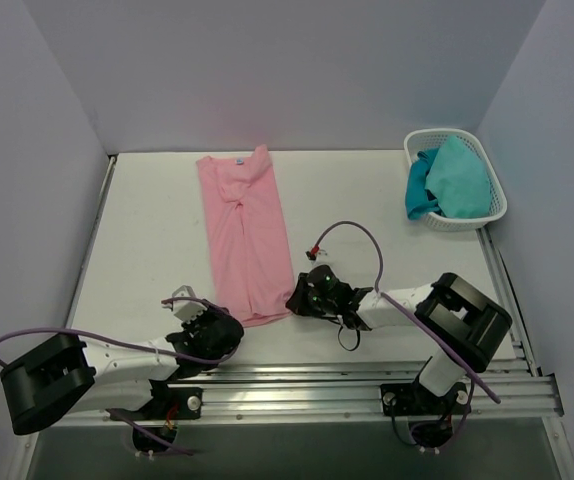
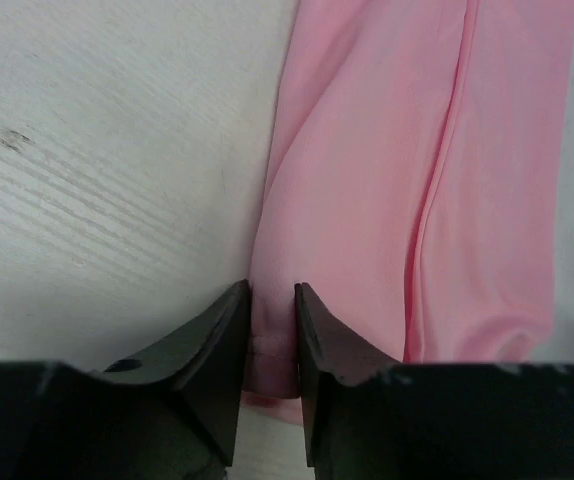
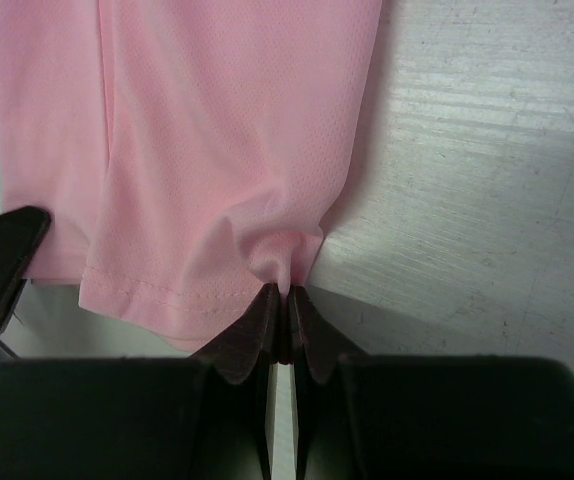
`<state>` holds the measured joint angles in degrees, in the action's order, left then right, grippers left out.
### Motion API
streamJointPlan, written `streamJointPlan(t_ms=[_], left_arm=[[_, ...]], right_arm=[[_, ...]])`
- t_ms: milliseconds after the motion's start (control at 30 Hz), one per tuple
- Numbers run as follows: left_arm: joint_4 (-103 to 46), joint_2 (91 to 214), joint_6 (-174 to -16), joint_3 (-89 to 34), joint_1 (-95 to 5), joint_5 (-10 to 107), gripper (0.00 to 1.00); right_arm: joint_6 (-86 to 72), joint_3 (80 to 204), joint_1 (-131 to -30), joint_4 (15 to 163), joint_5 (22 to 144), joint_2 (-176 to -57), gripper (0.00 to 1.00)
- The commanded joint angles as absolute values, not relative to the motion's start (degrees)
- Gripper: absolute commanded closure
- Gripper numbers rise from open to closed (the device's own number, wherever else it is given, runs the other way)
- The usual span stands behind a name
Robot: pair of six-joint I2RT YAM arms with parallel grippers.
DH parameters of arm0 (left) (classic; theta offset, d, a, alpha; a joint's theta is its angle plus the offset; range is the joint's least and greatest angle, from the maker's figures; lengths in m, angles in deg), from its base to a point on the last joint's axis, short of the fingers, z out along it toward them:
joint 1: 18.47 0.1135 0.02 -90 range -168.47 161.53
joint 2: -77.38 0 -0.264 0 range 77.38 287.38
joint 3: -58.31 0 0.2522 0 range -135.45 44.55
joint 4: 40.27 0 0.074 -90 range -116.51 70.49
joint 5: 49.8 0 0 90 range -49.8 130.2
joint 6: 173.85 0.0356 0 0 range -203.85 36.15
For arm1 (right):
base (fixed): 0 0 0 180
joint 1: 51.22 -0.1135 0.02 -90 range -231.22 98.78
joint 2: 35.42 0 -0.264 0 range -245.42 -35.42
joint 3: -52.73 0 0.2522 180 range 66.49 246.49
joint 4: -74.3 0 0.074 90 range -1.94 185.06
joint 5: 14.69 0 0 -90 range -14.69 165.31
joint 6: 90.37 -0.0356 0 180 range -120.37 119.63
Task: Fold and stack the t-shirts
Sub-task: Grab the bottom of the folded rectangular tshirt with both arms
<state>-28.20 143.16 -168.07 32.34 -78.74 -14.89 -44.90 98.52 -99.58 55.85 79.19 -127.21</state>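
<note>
A light pink t-shirt [image 1: 245, 235] lies folded into a long narrow strip on the white table, its neck with a small pale blue label [image 1: 237, 158] at the far end. My left gripper [image 1: 229, 324] is at the near left corner of the hem. In the left wrist view its jaws [image 2: 272, 290] pinch a fold of the pink cloth [image 2: 387, 180], which fills the gap between them. My right gripper [image 1: 294, 300] holds the near right corner. The right wrist view shows it [image 3: 285, 290] shut tight on a bunched tip of the t-shirt [image 3: 217, 130].
A white lattice basket [image 1: 445, 134] stands at the far right with teal cloth [image 1: 457, 180] in it. Walls close the table on the left, back and right. A metal rail [image 1: 367, 380] runs along the near edge. The left gripper's finger [image 3: 2, 250] shows in the right wrist view.
</note>
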Motion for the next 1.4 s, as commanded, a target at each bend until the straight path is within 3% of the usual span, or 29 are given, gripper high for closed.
streamJointPlan(t_ms=[0, 100, 733, 967, 1367], left_arm=[[-27.21, 142.68, -166.64, 33.91, -78.67, -7.43, 0.68], [-24.85, 141.8, -166.11, 32.86, -78.58, -7.08, 0.97], [1.16, 122.74, -164.71, 25.92, -79.73, -1.11, 0.98], [3.99, 121.85, -160.07, 20.73, -78.24, -3.57, 0.98], [-9.27, 126.32, -143.11, 16.96, -61.98, 5.3, 0.98]], right_arm=[[-43.35, 98.13, -99.3, 64.41, 76.63, -128.85, 1.0], [-43.26, 98.31, -99.3, 64.5, 76.8, -128.94, 1.0], [-47.66, 99.97, -105.71, 80.49, 67.49, -112.24, 1.0], [-44.76, 109.02, -105.36, 83.31, 65.91, -118.11, 1.0], [-39.22, 129.49, -101.41, 89.55, 63.01, -131.21, 1.0]])
